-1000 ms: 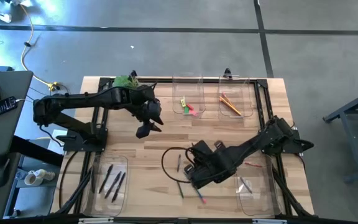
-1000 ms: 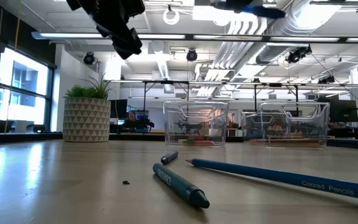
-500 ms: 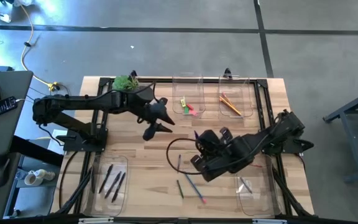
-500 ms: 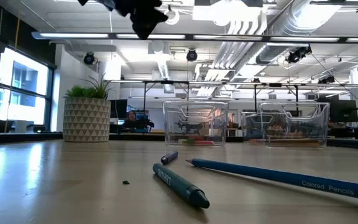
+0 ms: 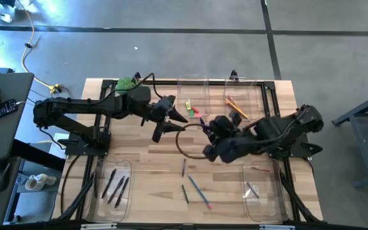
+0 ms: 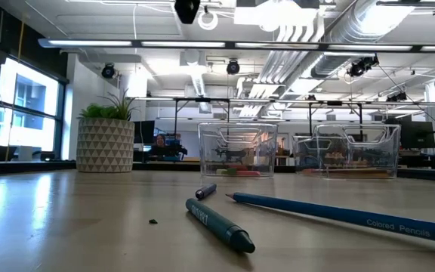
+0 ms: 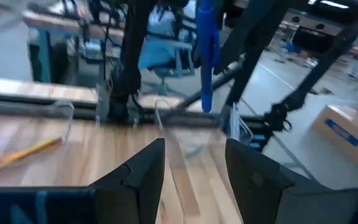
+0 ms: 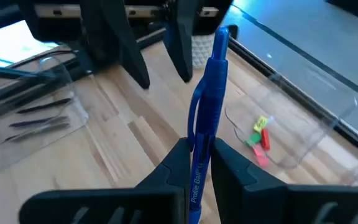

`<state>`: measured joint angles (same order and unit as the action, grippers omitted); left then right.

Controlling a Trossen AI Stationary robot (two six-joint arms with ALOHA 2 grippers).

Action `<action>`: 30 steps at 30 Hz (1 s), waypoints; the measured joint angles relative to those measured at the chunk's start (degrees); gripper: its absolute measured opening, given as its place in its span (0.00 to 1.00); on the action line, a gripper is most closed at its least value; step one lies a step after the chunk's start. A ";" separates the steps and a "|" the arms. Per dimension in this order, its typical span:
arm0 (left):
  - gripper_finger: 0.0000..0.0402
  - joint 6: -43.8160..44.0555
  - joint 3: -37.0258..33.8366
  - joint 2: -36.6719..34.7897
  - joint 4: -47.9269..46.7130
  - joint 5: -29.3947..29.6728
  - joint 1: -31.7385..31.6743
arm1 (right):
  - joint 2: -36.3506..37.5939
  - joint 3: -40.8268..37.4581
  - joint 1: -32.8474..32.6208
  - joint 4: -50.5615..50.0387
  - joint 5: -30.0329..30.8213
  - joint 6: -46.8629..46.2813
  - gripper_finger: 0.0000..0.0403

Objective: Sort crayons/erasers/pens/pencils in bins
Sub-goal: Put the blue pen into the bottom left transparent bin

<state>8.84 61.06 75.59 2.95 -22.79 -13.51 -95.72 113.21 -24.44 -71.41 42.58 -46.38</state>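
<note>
We see right tool (image 8: 199, 163) clamped on blue pen (image 8: 207, 106), raised above table (image 5: 139, 160) | left tool (image 7: 192, 163) fingers apart, empty, facing it

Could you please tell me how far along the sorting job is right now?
Done: erasers, pencils and dark pens lie in bins. In hand: the right end effector grips a blue pen facing the open left end effector. Left: sticks on the table.

Looked like an open-plan lab: exposed ceiling ducts (image 6: 316, 30) upper right, strip lights, desks (potted plant (image 6: 106, 140) at left).
</note>
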 joint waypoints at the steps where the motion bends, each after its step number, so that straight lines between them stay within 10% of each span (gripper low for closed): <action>1: 0.39 0.00 0.00 0.00 0.74 2.11 0.75 | 0.57 0.00 0.55 0.83 -1.12 2.23 0.06; 8: 0.39 -4.12 0.00 0.04 2.69 18.90 5.92 | 4.21 0.00 4.94 5.09 -11.31 15.96 0.06; 30: 0.39 -1.37 0.00 0.04 16.81 20.72 6.54 | 5.09 0.00 15.77 12.47 -29.38 38.34 0.06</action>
<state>7.46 61.06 75.64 19.76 -2.08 -6.97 -90.63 113.21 -8.67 -58.93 13.20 -8.04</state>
